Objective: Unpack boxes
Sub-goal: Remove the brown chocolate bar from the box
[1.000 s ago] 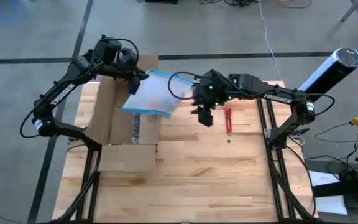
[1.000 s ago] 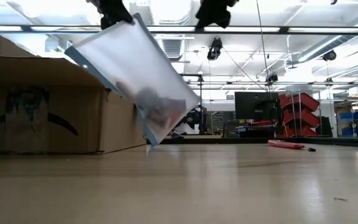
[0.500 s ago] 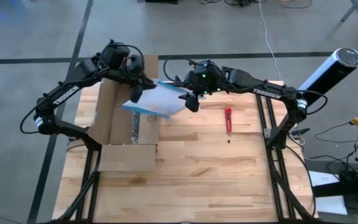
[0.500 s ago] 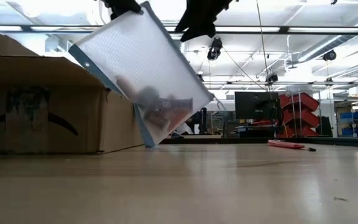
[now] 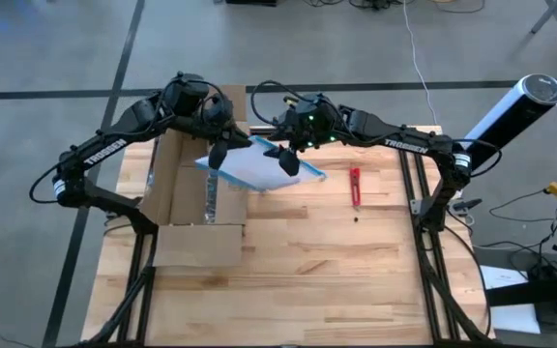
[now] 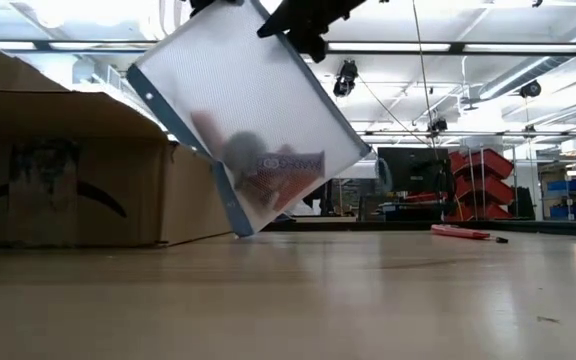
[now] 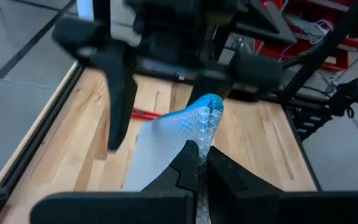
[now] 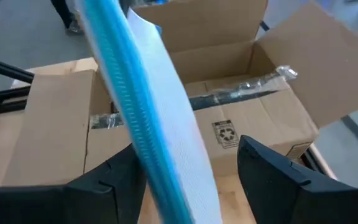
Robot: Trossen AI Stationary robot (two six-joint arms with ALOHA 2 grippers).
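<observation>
1. Your left hand (image 5: 222, 150) is pinching one edge of the clear pouch (image 5: 264, 166), its two fingers (image 7: 188, 168) pressed together on the blue-edged plastic in the left wrist view.
2. Your right hand (image 5: 285, 155) is hovering spread over the pouch's opposite side; in the right wrist view the pouch's blue edge (image 8: 126, 118) is running between its two parted fingers (image 8: 272, 171), and you cannot tell whether either is touching it.
3. The pouch is hanging tilted between your two hands, its lower corner just over the bench (image 6: 368, 300), with something reddish and grey showing through its lower part.
4. The cardboard box (image 5: 187, 184) is lying open on the bench, below and just outboard of your left hand, flaps spread and clear tape strips showing.
5. A small red tool (image 5: 354, 187) is lying on the bench just past your right hand, on the side away from the box.
</observation>
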